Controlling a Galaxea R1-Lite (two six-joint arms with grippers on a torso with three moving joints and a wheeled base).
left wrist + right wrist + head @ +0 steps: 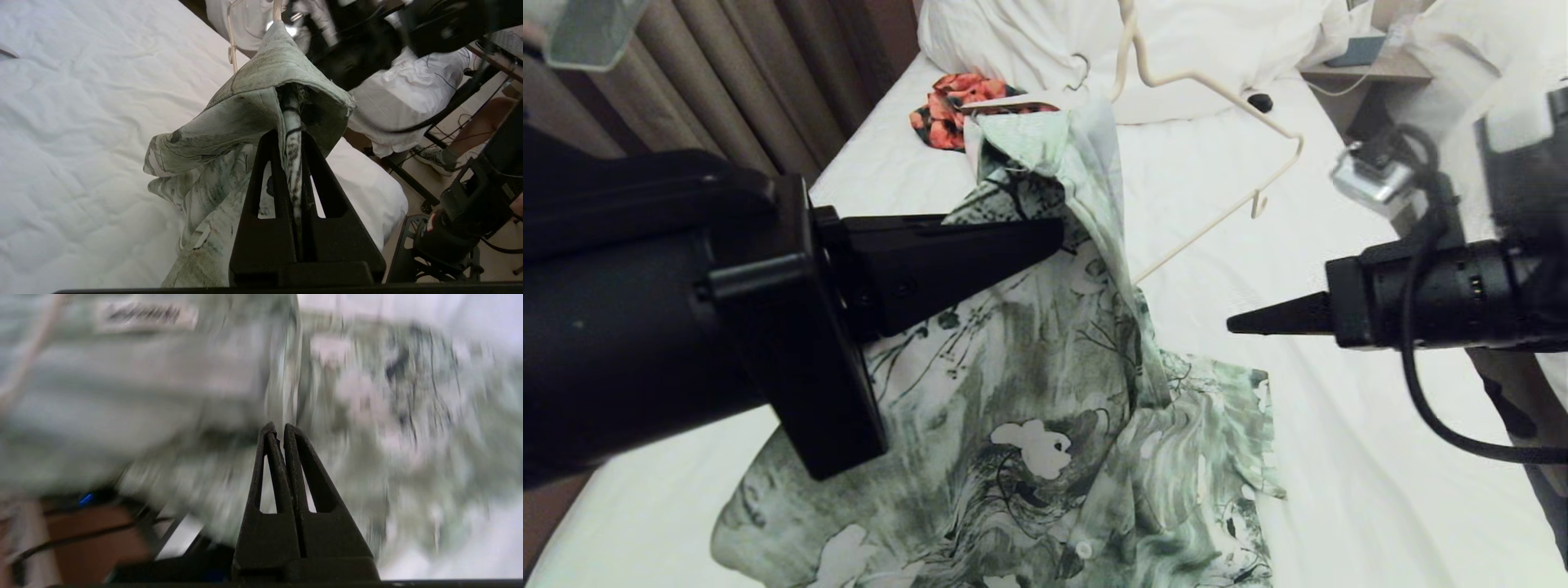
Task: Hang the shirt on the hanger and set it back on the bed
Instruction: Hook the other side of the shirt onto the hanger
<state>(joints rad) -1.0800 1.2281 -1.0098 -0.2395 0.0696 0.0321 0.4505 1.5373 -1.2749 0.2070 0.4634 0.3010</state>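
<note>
Above the bed [1339, 457], the left gripper [1045, 237] pinches the shirt [1045, 425] by a fold, lifting it while its hem lies on the sheet. Behind it rises the hanger [1217, 90]. Well to the right, the right gripper [1237, 324] hangs pressed together, empty.

Brown curtains [735, 73] left, perhaps a bedside table [1372, 65] far right.

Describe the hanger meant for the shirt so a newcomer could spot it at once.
On the white bed, look just beyond the raised green shirt, toward the pillows. The hanger is thin cream wire with a slim hook, unlike the broad white hanger on the orange floral garment.
</note>
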